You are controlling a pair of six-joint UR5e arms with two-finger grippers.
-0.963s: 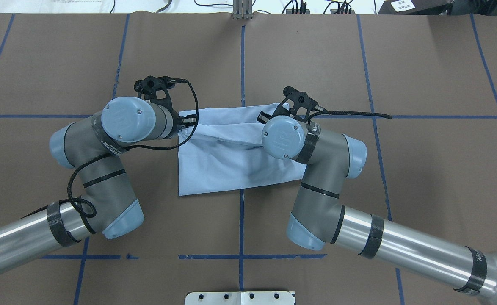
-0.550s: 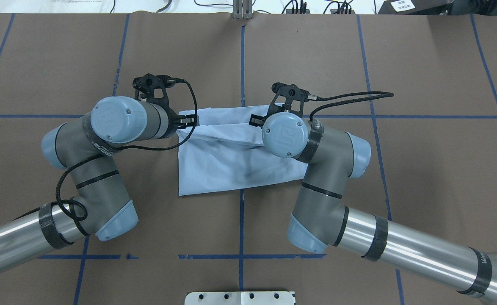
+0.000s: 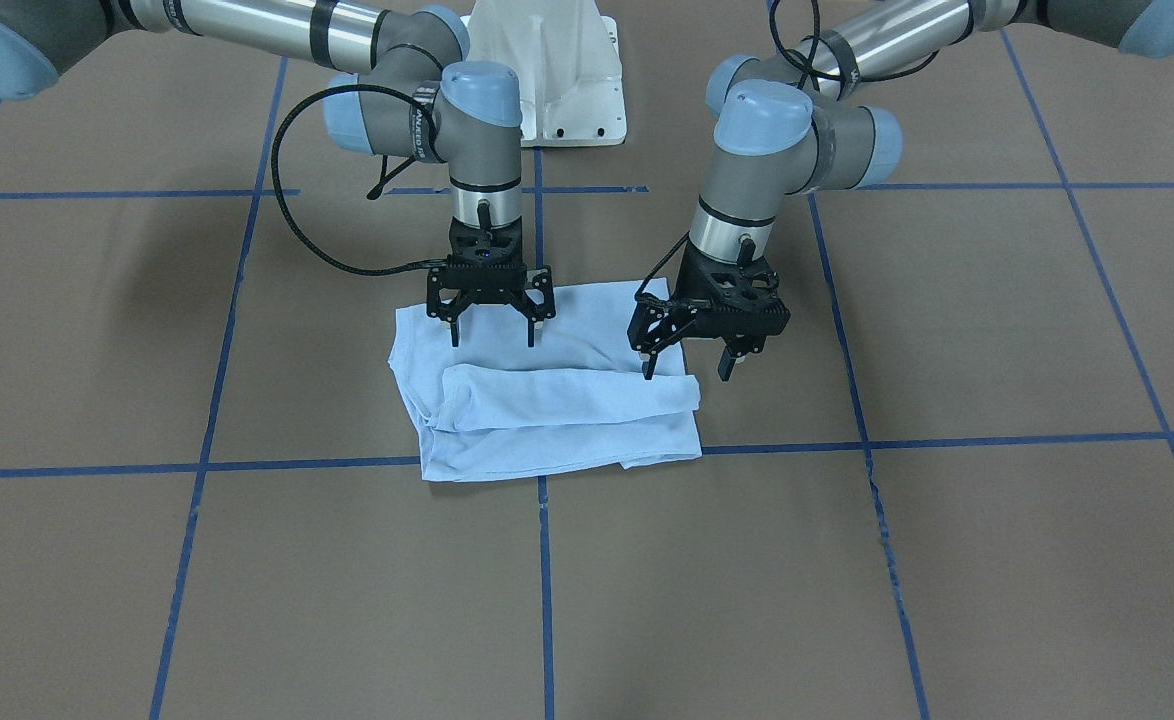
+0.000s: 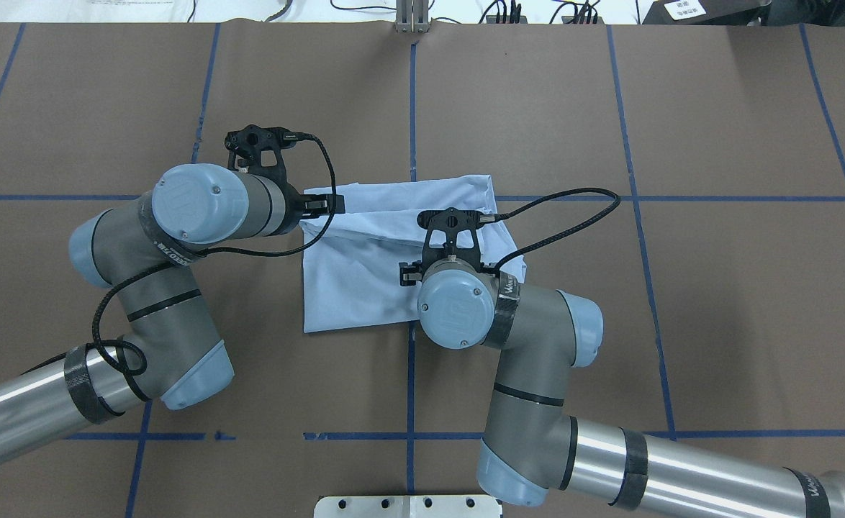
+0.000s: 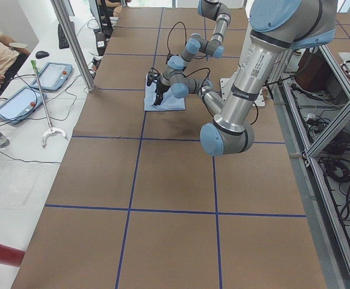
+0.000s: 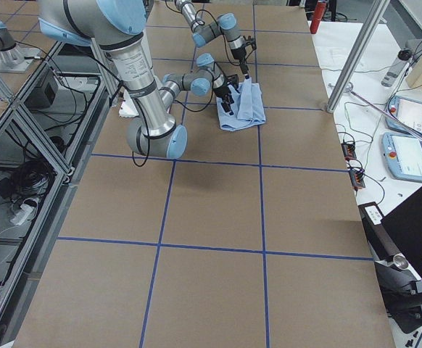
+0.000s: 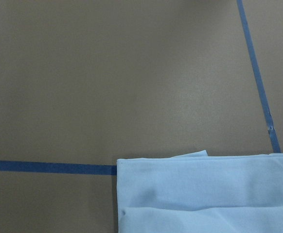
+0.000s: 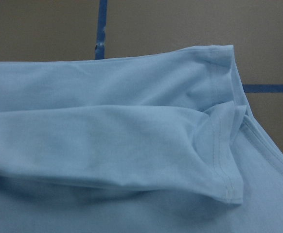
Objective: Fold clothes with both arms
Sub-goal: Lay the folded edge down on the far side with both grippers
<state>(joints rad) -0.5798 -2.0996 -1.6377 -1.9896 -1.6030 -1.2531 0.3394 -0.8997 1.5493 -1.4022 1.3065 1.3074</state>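
Observation:
The light blue T-shirt lies folded into a small bundle on the brown table, with a rolled fold across its top; its print, collar and label are hidden. It also shows in the overhead view. My left gripper is open and empty, hanging just above the shirt's edge on that side. My right gripper is open and empty, just above the shirt's robot-side edge. In the overhead view both grippers are mostly hidden under their wrists. The left wrist view shows a shirt corner, the right wrist view a hemmed fold.
Blue tape lines grid the brown table. The white pedestal base stands behind the arms. An operators' bench with tablets, a metal post and a red cylinder border the far side.
My right arm has drawn back toward the robot, from the shirt's far right corner to its near edge, and that corner now lies uncovered. The left arm has barely moved.

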